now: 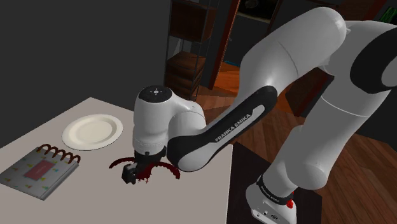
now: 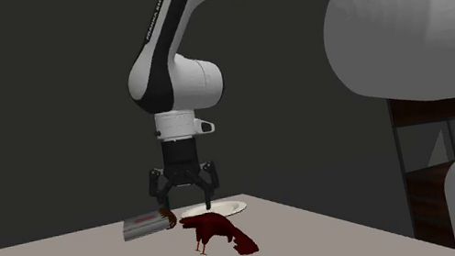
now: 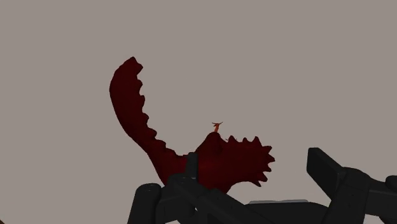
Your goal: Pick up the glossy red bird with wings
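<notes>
**Gripper and bird, moment of approach.** The black gripper [image 2: 184,194] points straight down at the grey table [image 1: 95,188]. Its jaws are spread wide and hold nothing. The dark red bird [image 2: 218,235] lies on the table beneath it, at about five o'clock from the fingertips in the second exterior view.

In the shoulder view a serrated wing emerges on each side of the hand, at about nine and three o'clock, so the hand sits roughly over the body. The wingspan is the bird's long axis. In the second exterior view it runs from about ten o'clock to four o'clock.

In the wrist view the body sits close against one finger rather than midway between the two, and one long curved wing sweeps away beyond it. A clean closure would probably need a small shift toward that finger, then a descent.

Farther out in the shoulder view, a spiral-bound notebook [image 1: 41,168] lies at nine o'clock from the gripper. A white plate [image 1: 92,132] lies beyond it at about ten o'clock, and dark shelving [image 1: 188,57] stands behind the table.

**Not resolved:**
- Whether the fingertips already reach the bird's level.
- Whether either fingertip touches the bird.
- The bird's head, which the hand covers in the shoulder view.
</notes>
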Robot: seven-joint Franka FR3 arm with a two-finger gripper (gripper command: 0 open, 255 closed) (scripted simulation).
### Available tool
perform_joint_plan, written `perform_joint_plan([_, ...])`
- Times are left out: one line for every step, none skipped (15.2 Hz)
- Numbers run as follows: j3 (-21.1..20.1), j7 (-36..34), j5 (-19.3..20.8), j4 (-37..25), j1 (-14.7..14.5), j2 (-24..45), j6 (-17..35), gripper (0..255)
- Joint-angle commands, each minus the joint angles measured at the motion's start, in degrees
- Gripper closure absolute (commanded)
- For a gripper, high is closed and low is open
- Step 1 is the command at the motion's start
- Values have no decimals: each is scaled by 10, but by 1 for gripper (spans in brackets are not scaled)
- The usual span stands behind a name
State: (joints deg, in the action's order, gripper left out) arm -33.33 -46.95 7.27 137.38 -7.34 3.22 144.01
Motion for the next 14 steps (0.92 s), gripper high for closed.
perform_joint_plan([2, -13, 17, 2, -1, 15, 15, 0])
perform_joint_plan([4, -19, 26, 4, -2, 23, 22, 0])
perform_joint_plan([6, -26, 35, 5, -3, 31, 29, 0])
perform_joint_plan([8, -30, 40, 5, -4, 35, 33, 0])
perform_joint_plan([8, -30, 40, 5, -4, 35, 33, 0])
perform_joint_plan([8, -30, 40, 5, -4, 35, 33, 0])
perform_joint_plan([8, -29, 40, 6, -4, 34, 33, 255])
perform_joint_plan([8, -29, 40, 5, -4, 35, 33, 255])
perform_joint_plan([8, -29, 39, 6, -4, 34, 33, 255])
perform_joint_plan([8, -29, 39, 6, -4, 34, 33, 255])
perform_joint_plan([8, -29, 39, 6, -4, 34, 33, 255])
perform_joint_plan([8, -29, 39, 6, -4, 34, 33, 255])
perform_joint_plan([8, -28, 39, 6, -4, 34, 33, 255])
perform_joint_plan([8, -29, 40, 6, -4, 34, 34, 255])
